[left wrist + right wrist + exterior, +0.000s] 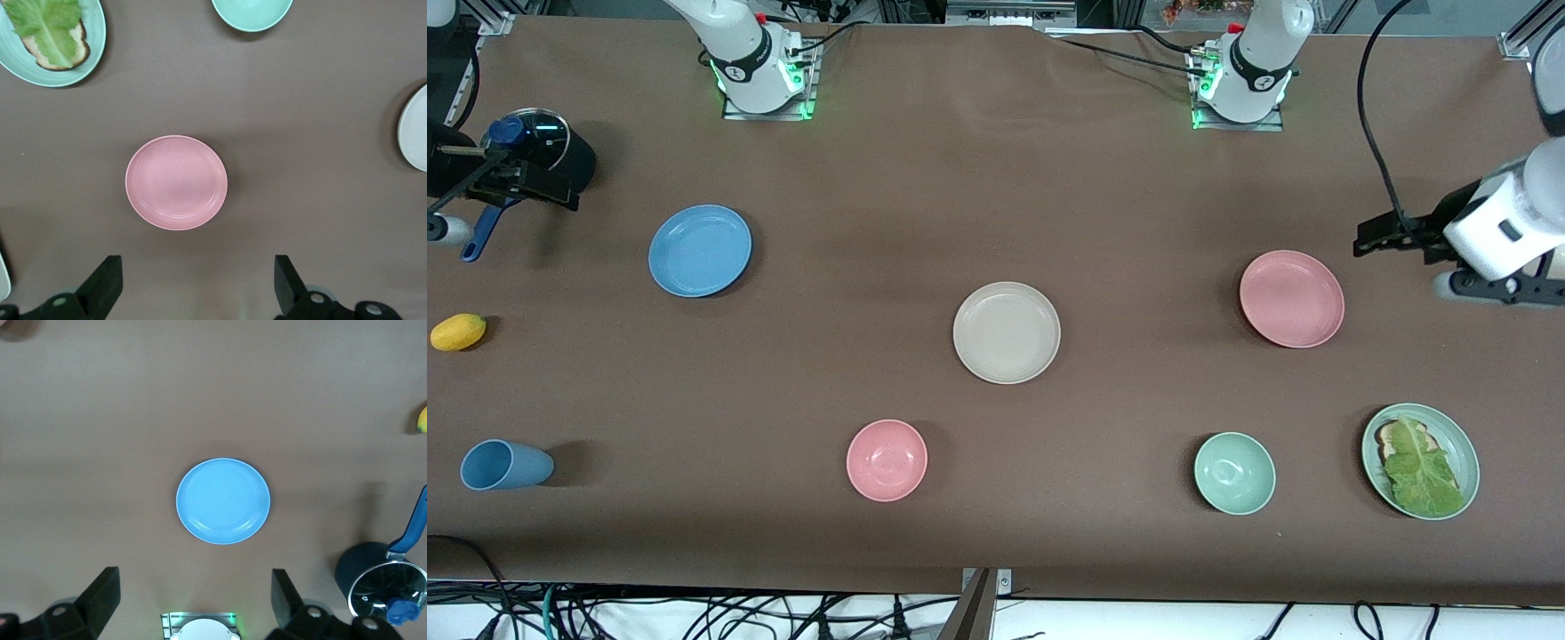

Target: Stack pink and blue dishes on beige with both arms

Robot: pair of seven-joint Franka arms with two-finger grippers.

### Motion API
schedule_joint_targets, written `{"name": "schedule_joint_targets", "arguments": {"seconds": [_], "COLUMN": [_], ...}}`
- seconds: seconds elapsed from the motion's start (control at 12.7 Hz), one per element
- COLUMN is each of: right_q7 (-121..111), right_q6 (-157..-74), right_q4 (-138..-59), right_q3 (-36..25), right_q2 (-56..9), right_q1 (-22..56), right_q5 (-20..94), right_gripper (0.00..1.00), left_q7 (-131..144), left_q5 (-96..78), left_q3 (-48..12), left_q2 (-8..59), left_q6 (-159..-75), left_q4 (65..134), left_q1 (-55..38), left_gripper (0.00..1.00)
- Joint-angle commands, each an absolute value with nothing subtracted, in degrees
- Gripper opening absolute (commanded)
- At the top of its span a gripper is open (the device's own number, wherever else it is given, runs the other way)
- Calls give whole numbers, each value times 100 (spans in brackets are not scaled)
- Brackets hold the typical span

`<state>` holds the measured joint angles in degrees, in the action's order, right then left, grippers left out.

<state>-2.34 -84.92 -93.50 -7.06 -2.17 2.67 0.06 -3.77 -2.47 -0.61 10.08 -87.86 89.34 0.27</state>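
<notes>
On table, pink plate point(1291, 298), blue plate point(700, 250), flat, upright

Even, bright overhead light fills all 3 views. The round matte pink plate point(176, 182) casts a soft, short shadow ahead of the left pincer's spread fingers point(104, 283), which look slightly blurred.

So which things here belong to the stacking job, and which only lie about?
Job: pink plate, blue plate, beige plate, left gripper and right gripper, both open.

Lying about: pink bowl, green bowl, green plate with lettuce, cup, pot, lemon.
</notes>
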Motion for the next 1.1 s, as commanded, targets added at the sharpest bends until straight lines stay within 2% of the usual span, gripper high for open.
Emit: {"name": "schedule_joint_targets", "arguments": {"seconds": [0.0,0.24,0.47,0.63,1.02], "right_q7": [-255,-246,-237,-246,-255], "right_q6": [-8376,-8271,-8271,-8271,-8271], "right_q4": [-9246,-9255,-9255,-9255,-9255], "right_q3": [-712,-712,-712,-712,-712], "right_q2": [-369,-369,-369,-369,-369], "right_q1": [290,290,290,290,290], "right_q5": [26,0,0,0,0], "right_gripper": [100,100,100,100,100], "left_q7": [-422,-439,-911,-1378,-2723], "left_q5": [-272,-360,-510,-571,-1177], "left_q3": [-62,-44,-27,297,1045], "left_q2": [1414,1669,1749,1671,1389], "left_q6": [-8807,-8807,-9262,-9683,-11142], "left_q4": [8771,8780,9060,9446,10923], "left_q1": [88,367,554,510,308], "left_gripper": [100,100,100,100,100]}}
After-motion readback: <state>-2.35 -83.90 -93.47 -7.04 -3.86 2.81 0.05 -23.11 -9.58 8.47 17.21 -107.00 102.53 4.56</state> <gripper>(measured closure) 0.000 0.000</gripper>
